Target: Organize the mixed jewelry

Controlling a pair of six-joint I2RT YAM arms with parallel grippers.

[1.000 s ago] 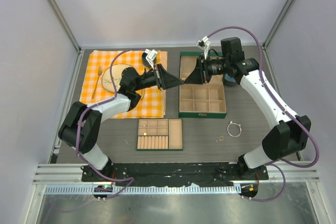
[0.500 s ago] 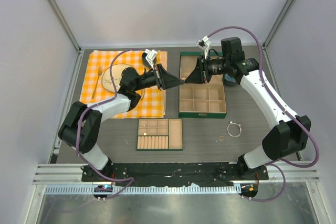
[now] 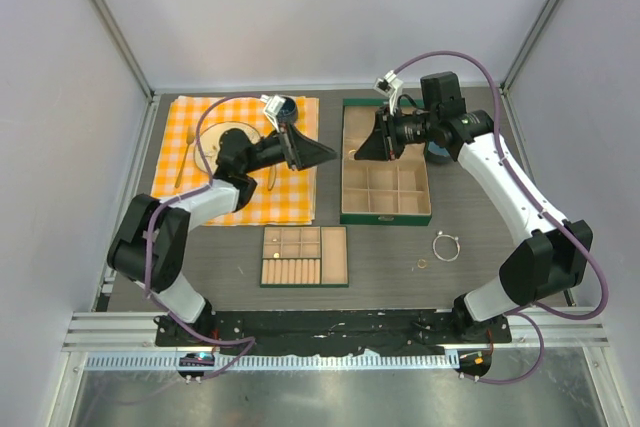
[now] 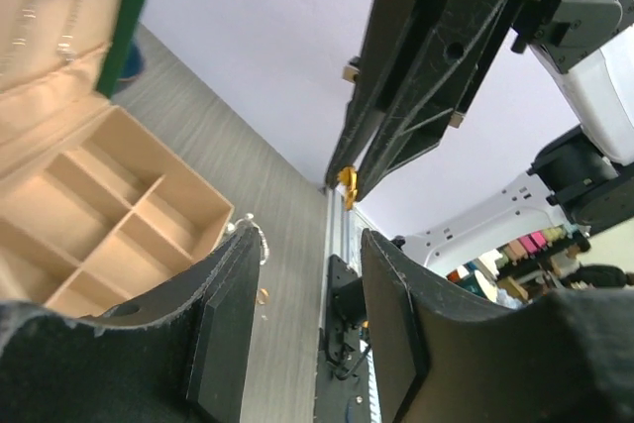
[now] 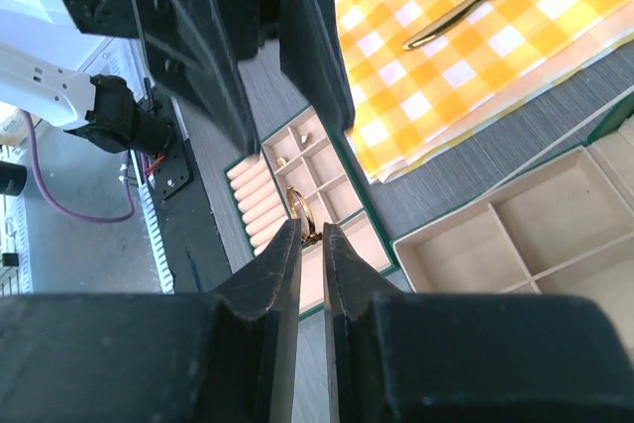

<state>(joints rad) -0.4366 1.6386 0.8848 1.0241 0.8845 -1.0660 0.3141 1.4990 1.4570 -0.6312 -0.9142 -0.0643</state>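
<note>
Room first: your two grippers face each other tip to tip, above the strip where the orange-and-white checked cloth (image 3: 290,197) ends and the left wall of the large green-edged box (image 3: 343,179) begins; a clear gap separates the tips, nothing touching; open air above and on both sides of them. Left gripper (image 3: 325,155): jaws partly open, flat dark pads (image 4: 223,329) with slightly rough edges, nothing between them; straight ahead of its opening you see the other gripper's tips. Right gripper (image 5: 309,237): jaws drawn almost together, pinching a thin gold ring (image 5: 301,211) at the very tips; most of the ring's round loop stands out beyond the fingertips, toward the left jaws. Under the right jaws in the wrist view lies the small compartment tray (image 3: 334,245), tan lining, square cells plus a row of ribbed rolls; to one side of those jaws, the tan cells of the large box, bare as far as that view shows. Beyond the left jaws' back end, on the cloth, a gold-coloured piece of cutlery (image 5: 475,7), slim and shiny. Some of the remaining jewelry is well apart from both sets of jaws, on the grey wood-grain table (image 3: 390,257) toward the right arm's base: a silver bracelet loop (image 3: 446,245), wire-thin, and just beside it a second small gold ring (image 3: 422,264); both lie flat, clear of the box and the tray.
</note>
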